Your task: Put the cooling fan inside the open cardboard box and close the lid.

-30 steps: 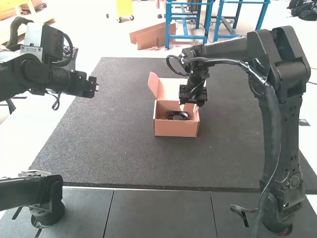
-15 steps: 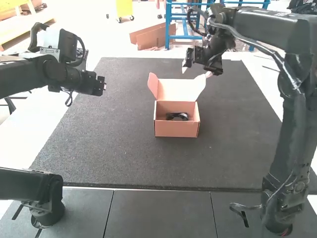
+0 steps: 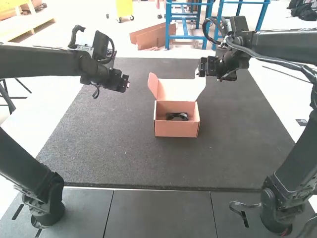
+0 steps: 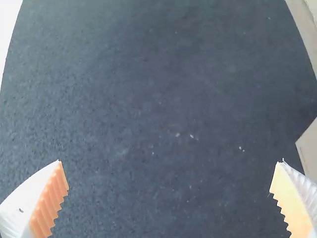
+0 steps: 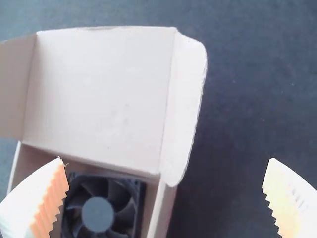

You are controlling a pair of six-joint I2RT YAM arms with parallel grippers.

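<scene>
Sitting flat inside the open cardboard box [image 3: 176, 126] at mid-mat, the cooling fan [image 3: 177, 116] faces up, with the lid [image 3: 176, 88] upright behind it. The right gripper [image 3: 202, 67] hovers above the lid, fingers spread and empty. The left gripper [image 3: 125, 84], likewise spread, hangs over the black mat [image 3: 99, 139] beside the box.

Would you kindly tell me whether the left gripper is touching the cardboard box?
Apart. The high view shows a strip of bare mat between the left gripper and the cardboard box.
</scene>
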